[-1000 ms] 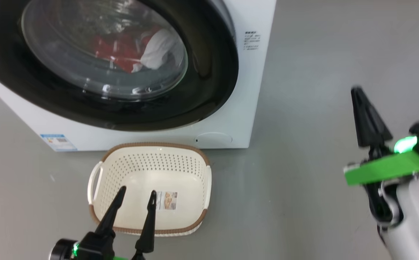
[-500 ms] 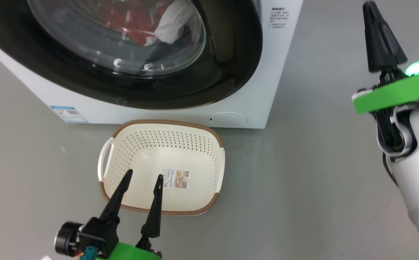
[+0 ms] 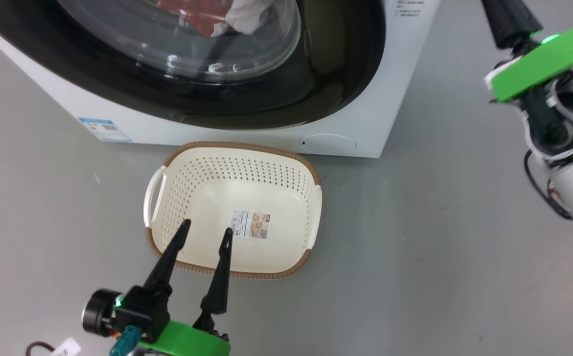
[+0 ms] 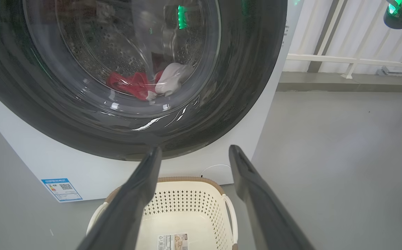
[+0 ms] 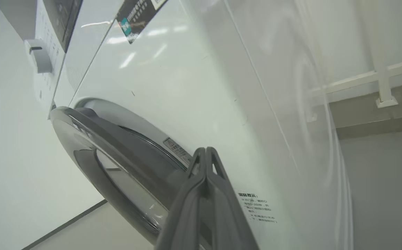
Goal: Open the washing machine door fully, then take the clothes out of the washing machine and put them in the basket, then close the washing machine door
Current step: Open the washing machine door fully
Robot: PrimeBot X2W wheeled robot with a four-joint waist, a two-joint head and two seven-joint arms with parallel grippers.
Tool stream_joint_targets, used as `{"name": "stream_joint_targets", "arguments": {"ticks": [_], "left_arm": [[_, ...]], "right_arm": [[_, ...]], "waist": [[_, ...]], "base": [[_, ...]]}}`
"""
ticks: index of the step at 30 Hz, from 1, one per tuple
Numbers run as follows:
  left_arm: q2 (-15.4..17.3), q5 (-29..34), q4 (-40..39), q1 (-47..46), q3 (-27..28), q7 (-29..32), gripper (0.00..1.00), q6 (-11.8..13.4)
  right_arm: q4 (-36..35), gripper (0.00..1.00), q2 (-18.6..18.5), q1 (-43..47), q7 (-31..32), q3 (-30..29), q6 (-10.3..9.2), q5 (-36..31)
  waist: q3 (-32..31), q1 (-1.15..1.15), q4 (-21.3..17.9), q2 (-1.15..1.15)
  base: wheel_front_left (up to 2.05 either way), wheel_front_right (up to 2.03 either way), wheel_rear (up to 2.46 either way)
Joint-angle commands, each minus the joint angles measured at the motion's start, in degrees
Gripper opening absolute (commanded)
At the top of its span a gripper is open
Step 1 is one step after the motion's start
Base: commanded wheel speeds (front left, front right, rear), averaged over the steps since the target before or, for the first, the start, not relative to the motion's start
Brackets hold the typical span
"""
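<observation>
The white washing machine stands ahead, and its black-rimmed round door lies shut against the front. Through the glass I see red and white clothes low in the steel drum. The cream basket sits on the floor before the machine, with nothing in it but its paper label. My left gripper hovers open over the basket's near rim. My right gripper is shut on nothing, raised beside the machine's right front, its tip close to the door's rim.
Grey floor spreads wide to the right of the basket. A white railing and a low kerb run behind the machine's right side. A small blue label marks the machine's lower left front.
The head camera has tilted, so the machine and basket sit differently in the picture. My right gripper has risen and gone forward toward the door's right edge. The left gripper stays over the basket.
</observation>
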Motion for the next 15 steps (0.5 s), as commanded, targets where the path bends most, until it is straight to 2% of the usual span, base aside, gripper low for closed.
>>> {"name": "stream_joint_targets", "arguments": {"ticks": [1,5,8,9,15], "left_arm": [[0.49,-0.60,-1.22,-1.79,1.51,-0.69,1.00,0.43],[0.49,-0.92,-1.20,-2.71,0.89,-0.69,1.00,0.38],[0.49,-1.19,-1.16,-3.48,0.29,-0.69,1.00,0.42],[0.49,-1.38,-1.14,-3.89,-0.09,-0.69,1.00,0.48],[0.49,-2.02,-1.17,-4.58,-1.00,-0.69,1.00,0.85]], "right_arm": [[-1.55,0.00,-0.69,-1.31,1.43,0.92,0.02,3.31],[-2.39,0.00,-2.85,-3.78,8.33,2.54,0.02,13.22],[-2.23,0.00,-3.66,-5.42,14.22,2.02,0.02,20.13],[-1.78,0.00,-3.86,-6.34,17.92,1.03,0.02,23.95],[0.45,0.00,-3.52,-8.33,29.58,-1.81,0.02,31.70]], "waist": [[0.79,0.00,0.55,0.00],[2.16,0.00,1.36,0.00],[3.11,0.00,2.04,0.00],[3.65,0.00,2.46,0.00],[5.00,0.00,3.60,0.00]], "base": [[0.00,0.00,0.00],[0.00,0.00,0.00],[0.00,0.00,0.00],[0.00,0.00,0.00],[0.00,0.00,0.00]]}}
